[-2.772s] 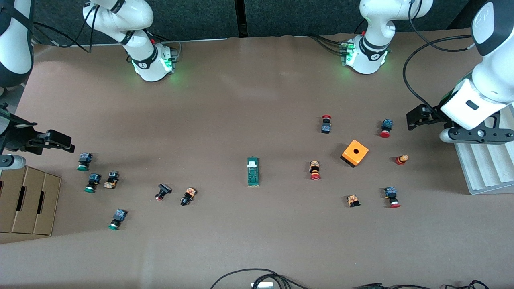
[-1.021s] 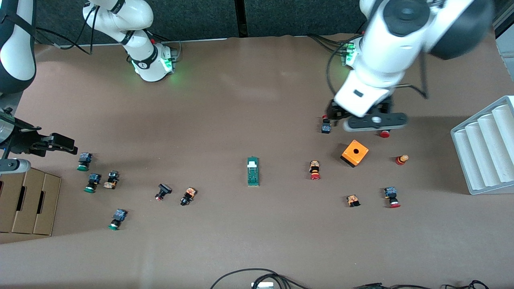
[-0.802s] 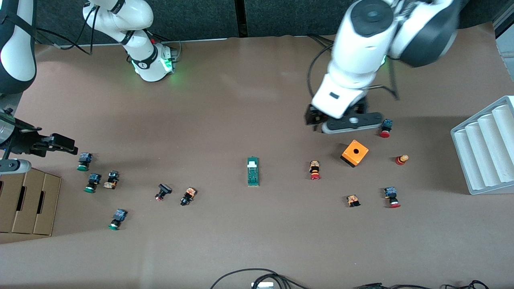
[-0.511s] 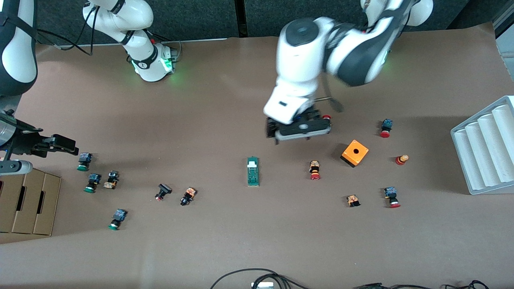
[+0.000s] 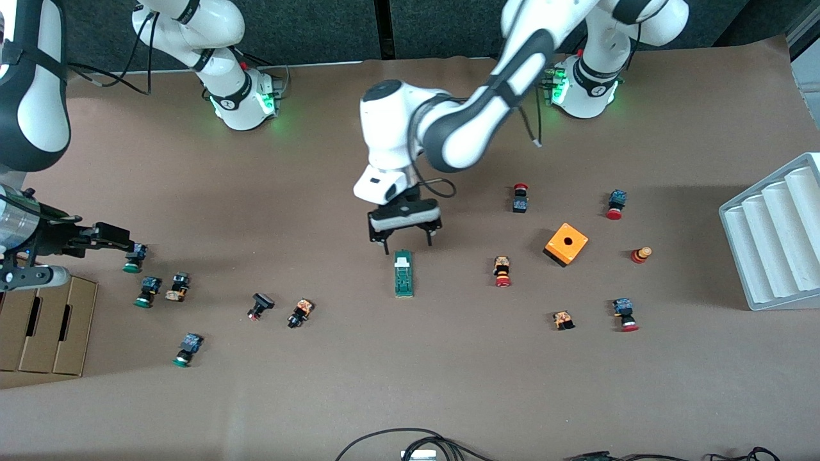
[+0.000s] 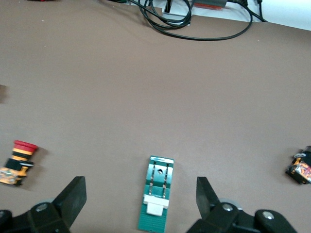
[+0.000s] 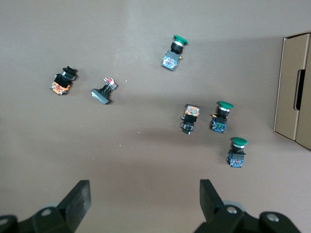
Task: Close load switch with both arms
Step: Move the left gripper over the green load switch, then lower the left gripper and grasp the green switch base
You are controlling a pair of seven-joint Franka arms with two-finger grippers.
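The load switch (image 5: pixel 403 274), a narrow dark-green block with a white end piece, lies flat at the middle of the table. My left gripper (image 5: pixel 407 246) hangs open well above the load switch, apart from it. In the left wrist view the load switch (image 6: pixel 156 199) sits between the two black fingers (image 6: pixel 73 198) of the left gripper (image 6: pixel 140 188), nearer to one of them. My right gripper (image 5: pixel 125 238) hovers open at the right arm's end of the table, beside a green-capped push button (image 5: pixel 133 257). Nothing is between the fingers of the right gripper (image 7: pixel 144 191).
Several push buttons lie scattered toward both ends of the table. An orange box with a hole (image 5: pixel 566 243) sits toward the left arm's end, with a white ribbed tray (image 5: pixel 775 230) at that edge. A cardboard box (image 5: pixel 45 320) stands below the right gripper. Cables (image 5: pixel 410 442) run along the table edge nearest the camera.
The left arm has swung from its end of the table, past the orange box, to above the load switch. The right gripper has crept slightly toward the green buttons. Both stayed open.
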